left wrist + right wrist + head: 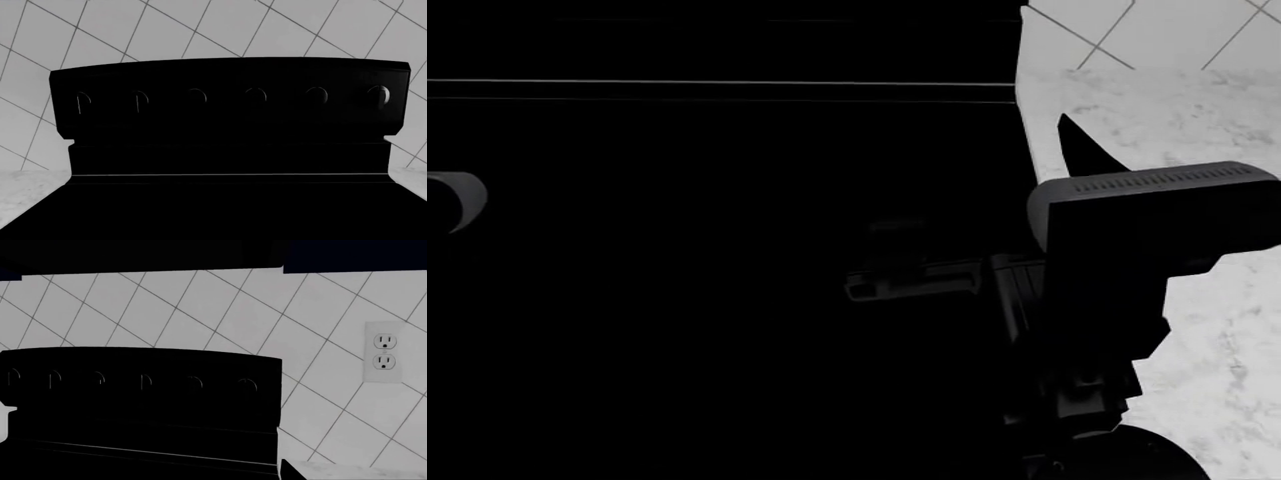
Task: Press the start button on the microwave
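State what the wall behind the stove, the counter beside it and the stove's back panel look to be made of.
Wall: glazed-looking pale tile, shown by the diagonal grout lines. Counter: marble-like stone or laminate, white with faint grey mottling; which one is unclear. Stove back panel: matte black, likely painted metal or plastic, too dark to tell; a row of knobs sits on it.

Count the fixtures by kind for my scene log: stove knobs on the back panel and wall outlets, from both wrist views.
Stove knobs: 6
Wall outlets: 1
Total: 7
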You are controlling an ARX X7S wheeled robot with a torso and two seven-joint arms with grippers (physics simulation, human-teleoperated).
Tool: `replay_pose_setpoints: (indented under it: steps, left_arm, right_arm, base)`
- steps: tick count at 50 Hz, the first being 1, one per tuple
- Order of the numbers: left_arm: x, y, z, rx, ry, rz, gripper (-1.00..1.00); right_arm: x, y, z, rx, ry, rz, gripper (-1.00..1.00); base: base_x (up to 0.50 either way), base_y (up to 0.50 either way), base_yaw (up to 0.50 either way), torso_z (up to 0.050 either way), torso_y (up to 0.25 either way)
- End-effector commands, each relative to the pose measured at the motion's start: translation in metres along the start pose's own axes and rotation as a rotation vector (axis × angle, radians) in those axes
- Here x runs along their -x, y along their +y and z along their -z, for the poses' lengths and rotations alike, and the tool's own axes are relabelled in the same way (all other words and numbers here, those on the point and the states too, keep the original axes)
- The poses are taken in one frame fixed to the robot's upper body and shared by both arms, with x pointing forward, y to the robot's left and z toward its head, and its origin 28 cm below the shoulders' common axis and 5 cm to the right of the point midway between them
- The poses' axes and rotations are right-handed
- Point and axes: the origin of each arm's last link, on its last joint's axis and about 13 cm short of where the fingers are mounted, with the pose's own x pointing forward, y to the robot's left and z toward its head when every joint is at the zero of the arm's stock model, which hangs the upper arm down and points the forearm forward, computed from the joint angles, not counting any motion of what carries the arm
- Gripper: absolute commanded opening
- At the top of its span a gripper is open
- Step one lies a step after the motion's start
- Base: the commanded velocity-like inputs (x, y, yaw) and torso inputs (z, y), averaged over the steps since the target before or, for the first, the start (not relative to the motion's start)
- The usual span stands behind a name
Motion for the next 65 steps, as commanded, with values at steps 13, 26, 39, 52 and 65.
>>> replay_pose_setpoints:
  steps: [13,26,39,52,65]
  left_arm:
    - [0.000,0.001,0.005,0.005,0.010,0.002,1.00]
    - [-0.001,-0.002,0.005,-0.007,0.009,0.012,1.00]
    - [-0.001,0.000,0.004,-0.007,0.003,0.013,1.00]
    - [-0.001,0.000,0.003,-0.012,0.001,0.017,1.00]
    - [0.000,-0.001,0.003,-0.012,-0.002,0.022,1.00]
  right_arm:
    - [0.000,0.004,0.000,0.017,0.029,0.005,1.00]
    - [0.016,0.027,-0.070,0.257,-0.138,0.056,1.00]
    - [0.006,0.028,-0.151,0.285,-0.346,0.000,1.00]
    - [-0.006,0.023,-0.207,0.332,-0.396,-0.032,1.00]
    - [-0.030,0.013,-0.230,0.374,-0.428,0.014,-1.00]
  base:
    - [0.05,0.00,0.00,0.000,0.001]
    - [0.00,0.00,0.00,0.000,0.000]
    - [0.00,0.00,0.00,0.000,0.000]
    - [0.00,0.00,0.00,0.000,0.000]
    - [0.00,0.00,0.00,0.000,0.000]
